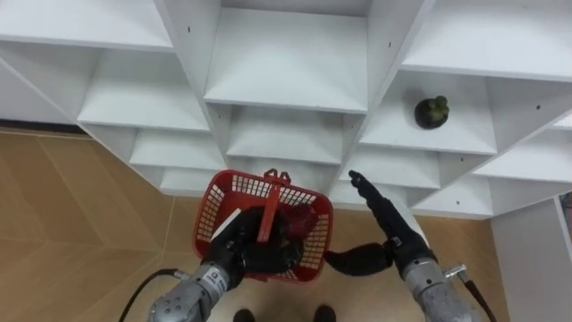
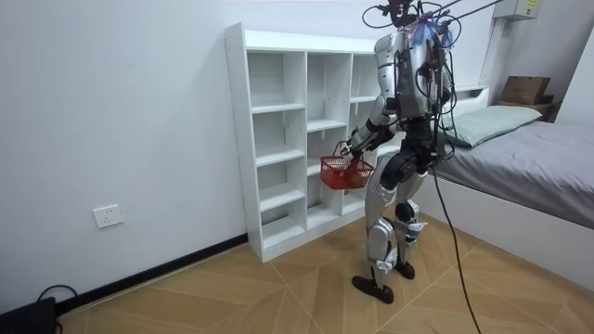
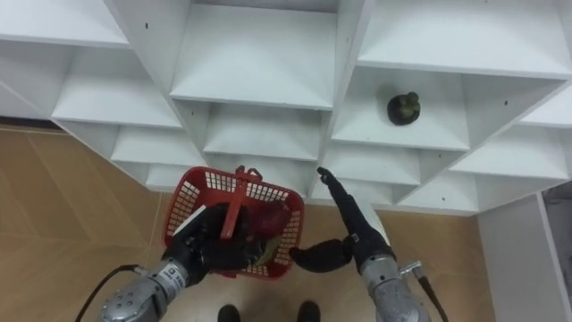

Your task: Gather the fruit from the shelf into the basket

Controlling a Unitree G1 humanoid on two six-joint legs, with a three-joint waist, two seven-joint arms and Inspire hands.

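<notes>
Right now the red basket (image 1: 217, 204) hangs from the left robot hand (image 1: 246, 249), whose dark fingers are curled round the upright handle (image 1: 271, 201). Just right of the basket, the right robot hand (image 1: 393, 234) holds nothing. Its fingers stretch straight toward the white closet (image 1: 286, 63), and its thumb is spread sideways toward the basket. Up and to the right of the basket, well apart from it, a dark green fruit (image 1: 432, 111) sits alone on a closet shelf (image 1: 447, 136), beyond those straight fingertips.

Inside the basket lies a dark red item (image 1: 302, 222). The right eye view adds a yellow-green patch (image 3: 265, 251) beside it, close to the gripping fingers. I cannot tell what either one is. Wooden floor (image 1: 71, 206) spreads to the left of the basket and below it.

The room view gives what the eye views cannot. The robot stands upright facing the closet, with the basket at about hip height in front of the lower shelves. A bed (image 2: 543, 158) stands beyond the basket on the room view's right.
</notes>
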